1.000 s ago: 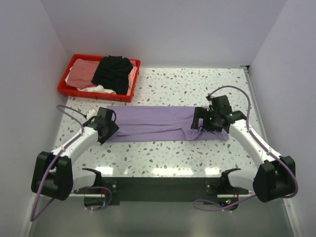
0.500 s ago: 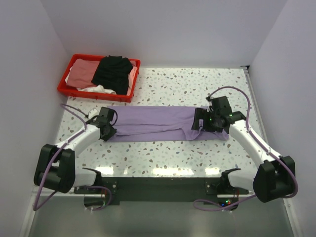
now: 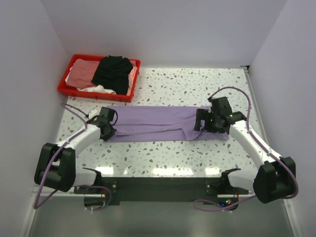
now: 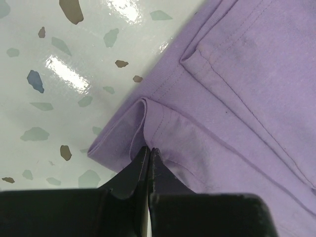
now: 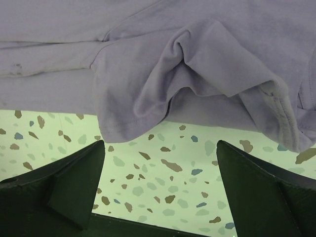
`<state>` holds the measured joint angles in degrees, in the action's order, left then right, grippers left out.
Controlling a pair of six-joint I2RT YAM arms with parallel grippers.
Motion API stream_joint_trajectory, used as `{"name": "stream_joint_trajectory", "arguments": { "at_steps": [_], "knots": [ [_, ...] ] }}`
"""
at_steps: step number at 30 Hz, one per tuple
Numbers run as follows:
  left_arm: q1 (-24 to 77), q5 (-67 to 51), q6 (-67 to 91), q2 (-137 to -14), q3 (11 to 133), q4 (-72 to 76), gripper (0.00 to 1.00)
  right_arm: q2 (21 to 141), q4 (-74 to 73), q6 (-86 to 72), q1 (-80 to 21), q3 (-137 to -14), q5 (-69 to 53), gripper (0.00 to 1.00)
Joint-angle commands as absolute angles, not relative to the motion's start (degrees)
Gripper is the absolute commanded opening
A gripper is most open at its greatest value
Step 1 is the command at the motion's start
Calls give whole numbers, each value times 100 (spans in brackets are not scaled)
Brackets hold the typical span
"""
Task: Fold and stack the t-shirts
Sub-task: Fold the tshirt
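Note:
A lavender t-shirt (image 3: 153, 123) lies folded into a long strip across the middle of the table. My left gripper (image 3: 108, 130) is at its left end. In the left wrist view the jaws are pressed together, and the left gripper (image 4: 148, 149) is shut on a small raised pleat of the t-shirt (image 4: 237, 89) near its corner hem. My right gripper (image 3: 199, 122) is at the strip's right end. There the right gripper (image 5: 160, 143) stands wide open over bare table, just short of a bunched sleeve of the t-shirt (image 5: 197, 59). Black (image 3: 113, 73), pink (image 3: 81, 74) and white (image 3: 96, 89) t-shirts lie heaped in the tray.
A red plastic tray (image 3: 96, 95) sits at the back left, close to the left wall. White walls close in the table on the left, the back and the right. Speckled tabletop (image 3: 187, 84) shows behind and in front of the strip.
My left gripper has closed from open onto the shirt's left end, and its arm drew in a little. The right gripper stayed open and edged slightly to the right.

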<state>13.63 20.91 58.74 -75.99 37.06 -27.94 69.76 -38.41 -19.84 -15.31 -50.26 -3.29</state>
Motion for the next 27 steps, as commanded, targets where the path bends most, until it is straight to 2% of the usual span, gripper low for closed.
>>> {"name": "stream_joint_trajectory", "arguments": {
  "at_steps": [1,7,27],
  "knots": [
    [1354,2197,5643,-7471,3736,-2594,0,6803,-3937,-1907,-1529,-5124,-114,99],
    [1336,2241,5573,-7347,4033,-2427,0,6794,-3973,-1846,-1529,-5176,-105,99],
    [897,2487,6056,-8340,5027,-2760,0,6838,-4052,-1679,-1521,-5221,-88,99]
  ]
}}
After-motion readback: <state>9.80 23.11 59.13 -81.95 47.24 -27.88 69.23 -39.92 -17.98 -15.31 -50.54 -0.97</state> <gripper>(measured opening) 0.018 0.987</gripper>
